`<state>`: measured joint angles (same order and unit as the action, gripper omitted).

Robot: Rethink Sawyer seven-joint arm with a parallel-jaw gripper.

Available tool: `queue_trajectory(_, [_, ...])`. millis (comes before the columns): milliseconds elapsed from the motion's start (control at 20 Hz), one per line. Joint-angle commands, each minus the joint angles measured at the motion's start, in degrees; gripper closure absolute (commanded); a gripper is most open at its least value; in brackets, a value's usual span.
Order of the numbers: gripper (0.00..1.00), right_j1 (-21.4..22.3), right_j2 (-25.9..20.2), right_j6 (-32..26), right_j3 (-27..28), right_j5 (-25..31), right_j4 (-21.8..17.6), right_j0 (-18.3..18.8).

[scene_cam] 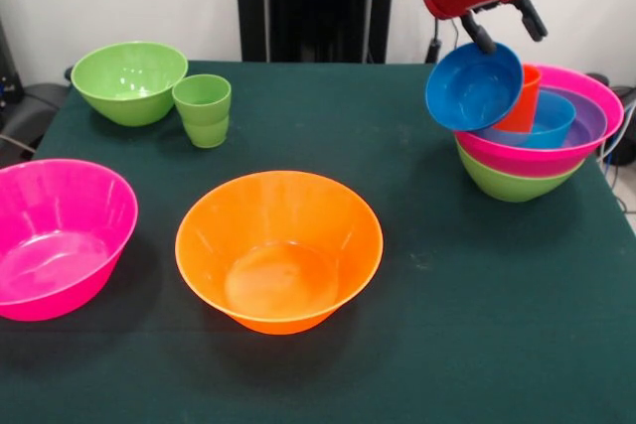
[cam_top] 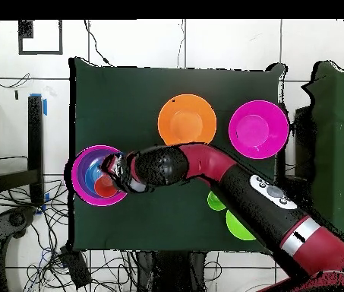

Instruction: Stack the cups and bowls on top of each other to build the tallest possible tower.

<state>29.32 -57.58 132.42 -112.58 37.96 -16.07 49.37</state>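
The tower (scene_cam: pixel 537 151) stands at the table's right edge: a green base bowl (scene_cam: pixel 512 182), a wide pink bowl, a purple bowl (scene_cam: pixel 588 118), a small blue bowl (scene_cam: pixel 542 124) and the orange-red cup (scene_cam: pixel 521 98). A second small blue bowl (scene_cam: pixel 474 86) rests tilted on its side against the cup, its opening facing the camera. My gripper (scene_cam: pixel 505 27) hangs just above it, fingers spread; one fingertip (scene_cam: pixel 480 37) touches the tilted bowl's top rim. In the overhead view my gripper (cam_top: pixel 115 172) is over the tower (cam_top: pixel 82 161). The big orange bowl (scene_cam: pixel 279 248), a big pink bowl (scene_cam: pixel 58 237), a green bowl (scene_cam: pixel 129 81) and the light green cup (scene_cam: pixel 204 109) stand apart.
In the overhead view the orange bowl (cam_top: pixel 187 119) and pink bowl (cam_top: pixel 258 128) sit at the far side, and the arm partly covers the green cup (cam_top: pixel 215 202) and green bowl (cam_top: pixel 239 226). The tower is close to the table's edge (scene_cam: pixel 611 196).
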Motion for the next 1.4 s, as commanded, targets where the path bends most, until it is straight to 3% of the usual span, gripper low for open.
queue_trajectory(50, [0.0, -1.4, 2.1, -8.4, 3.4, 1.7, -3.6, -1.1])
queue_trajectory(1350, [0.0, -8.5, 4.2, -6.8, 6.2, -5.5, -9.0, -2.5])
queue_trajectory(1400, [1.0, -8.6, 4.1, -6.6, 6.3, -5.4, -9.6, -2.4])
